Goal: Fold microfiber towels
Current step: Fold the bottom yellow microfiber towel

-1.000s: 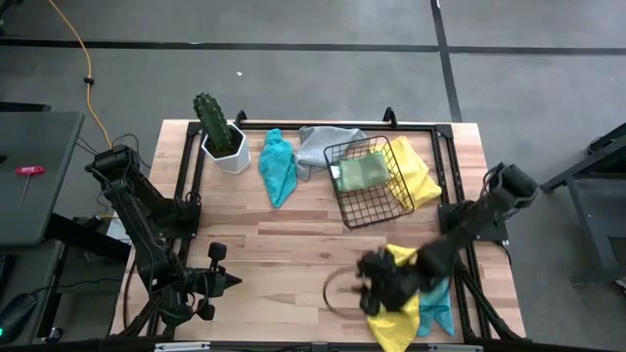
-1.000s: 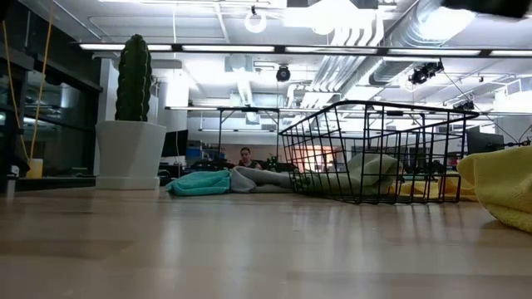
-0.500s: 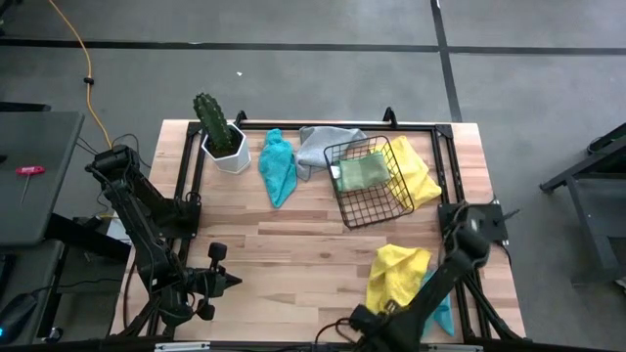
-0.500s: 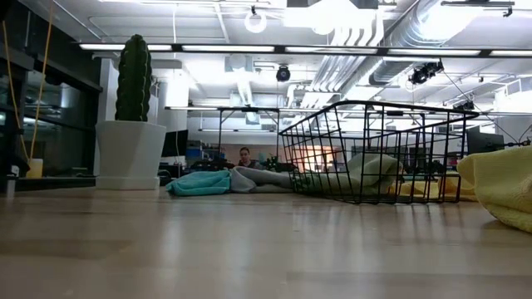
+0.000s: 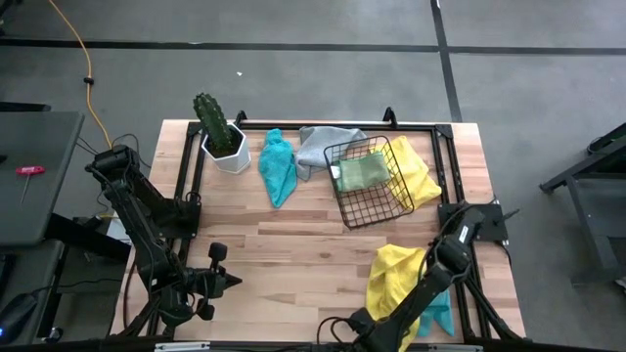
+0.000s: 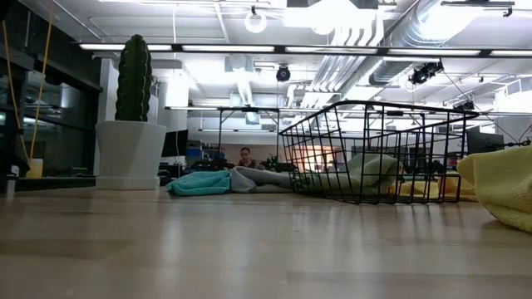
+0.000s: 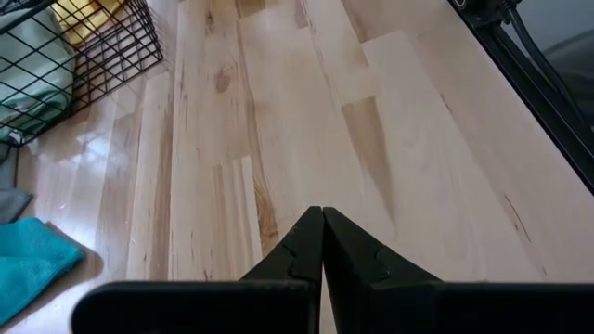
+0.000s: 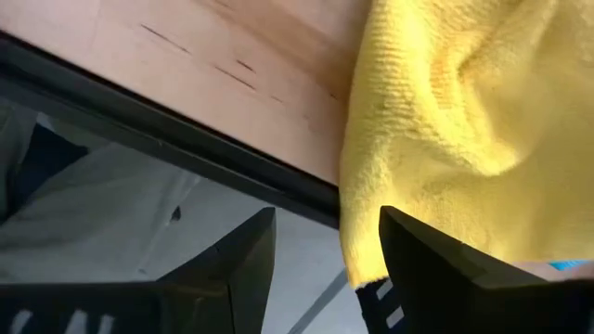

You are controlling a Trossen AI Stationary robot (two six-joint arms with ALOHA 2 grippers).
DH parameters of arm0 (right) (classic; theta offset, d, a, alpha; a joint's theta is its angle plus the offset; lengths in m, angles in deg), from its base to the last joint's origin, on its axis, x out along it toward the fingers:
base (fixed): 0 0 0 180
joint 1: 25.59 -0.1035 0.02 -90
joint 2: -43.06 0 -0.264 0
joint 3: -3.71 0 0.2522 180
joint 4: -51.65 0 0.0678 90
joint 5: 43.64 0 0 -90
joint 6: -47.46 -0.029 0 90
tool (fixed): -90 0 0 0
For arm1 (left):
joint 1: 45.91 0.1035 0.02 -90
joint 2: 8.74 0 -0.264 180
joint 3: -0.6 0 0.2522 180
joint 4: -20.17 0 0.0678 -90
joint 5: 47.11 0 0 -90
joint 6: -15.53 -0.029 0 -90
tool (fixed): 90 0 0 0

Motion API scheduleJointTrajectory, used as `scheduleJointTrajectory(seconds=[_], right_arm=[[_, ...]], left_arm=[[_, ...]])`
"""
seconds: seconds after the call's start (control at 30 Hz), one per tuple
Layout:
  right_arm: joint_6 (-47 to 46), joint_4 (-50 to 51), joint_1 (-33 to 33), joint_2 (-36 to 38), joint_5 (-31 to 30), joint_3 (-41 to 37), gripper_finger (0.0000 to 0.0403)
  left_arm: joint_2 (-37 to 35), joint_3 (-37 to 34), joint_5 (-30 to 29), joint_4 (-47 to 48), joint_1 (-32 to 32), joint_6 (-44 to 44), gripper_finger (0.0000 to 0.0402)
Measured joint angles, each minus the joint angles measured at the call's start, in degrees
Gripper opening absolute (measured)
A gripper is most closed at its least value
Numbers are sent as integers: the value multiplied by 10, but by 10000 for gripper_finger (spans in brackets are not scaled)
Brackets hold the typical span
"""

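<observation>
A crumpled yellow towel (image 5: 394,277) lies at the table's near right, on top of a teal towel (image 5: 442,311). Its near edge (image 8: 357,232) hangs over the table's front edge. My right gripper (image 8: 325,269) is open at that edge, pointing down, and one finger stands in front of the cloth. A teal towel (image 5: 277,166) and a grey towel (image 5: 318,147) lie at the back. A light green towel (image 5: 360,171) lies in the black wire basket (image 5: 372,186), and another yellow towel (image 5: 419,171) lies beside it. My left gripper (image 7: 322,232) is shut over bare wood at the near left. My right gripper stands open at the yellow towel's overhanging near edge (image 8: 353,260), coming from above. I cannot tell whether a finger touches the cloth.
A potted cactus (image 5: 220,137) stands at the far left. A black frame (image 5: 191,176) runs along the table's sides and back. Bare wood (image 5: 293,254) lies between the two arms. A person shows far off in the room in the low view.
My right gripper has swung from over the table beside the yellow towel to the table's near edge. It has sunk and tipped from slanting to pointing nearly straight down. Its fingers stay open.
</observation>
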Motion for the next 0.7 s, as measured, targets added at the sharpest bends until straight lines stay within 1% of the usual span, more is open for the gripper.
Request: scheduleJointTrajectory(seconds=[0.23, 0.4, 0.47, 0.57, 0.63, 0.7], right_arm=[[-20, -2, 0, 0, 19, -40, 186], [-8, -43, 1, 2, 26, -74, 184], [4, -56, 3, 4, 28, -83, 177], [33, -66, 6, 5, 28, -87, 143], [66, -72, 11, 5, 28, -87, 102], [118, -73, 17, 7, 26, -87, 53]], left_arm=[[0, 0, 0, 0, 0, 1, 0], [0, 0, -1, 0, 0, 3, 0], [0, 0, -1, 0, 0, 3, 0], [0, 0, -1, 0, 0, 3, 0], [0, 0, -2, 0, 0, 2, 0], [0, 0, -2, 0, 0, -7, 0]])
